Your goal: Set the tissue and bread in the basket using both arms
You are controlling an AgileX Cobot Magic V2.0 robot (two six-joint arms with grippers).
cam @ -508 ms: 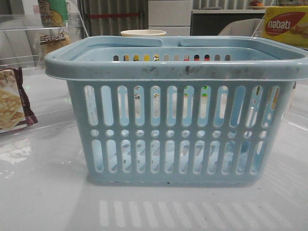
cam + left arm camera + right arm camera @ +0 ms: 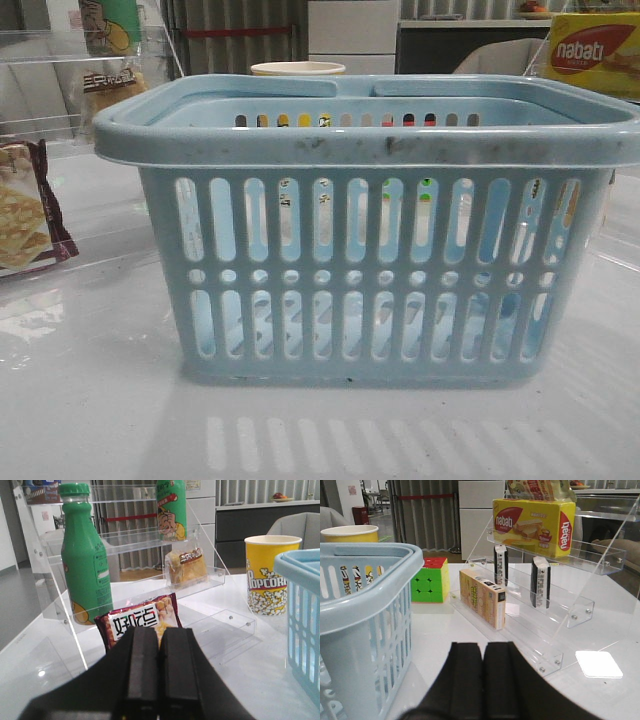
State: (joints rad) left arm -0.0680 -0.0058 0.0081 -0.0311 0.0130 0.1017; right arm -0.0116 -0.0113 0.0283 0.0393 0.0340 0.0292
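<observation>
The pale blue basket (image 2: 370,270) fills the middle of the front view; its side also shows in the left wrist view (image 2: 304,615) and the right wrist view (image 2: 360,610). The bread (image 2: 186,566), golden in a clear bag with a dark label, stands on a clear acrylic shelf, far beyond my left gripper (image 2: 159,630), which is shut and empty. It shows in the front view too (image 2: 112,88). My right gripper (image 2: 483,645) is shut and empty beside the basket. Two narrow black packs (image 2: 540,582) stand on the right shelf; I cannot tell whether either is the tissue.
A maroon-edged cracker packet (image 2: 142,617) lies just beyond my left fingers, beside a green bottle (image 2: 85,565) and a popcorn cup (image 2: 270,572). On the right are a clear tiered shelf (image 2: 570,615), a yellow nabati box (image 2: 534,520), a small orange box (image 2: 482,597) and a colour cube (image 2: 430,580).
</observation>
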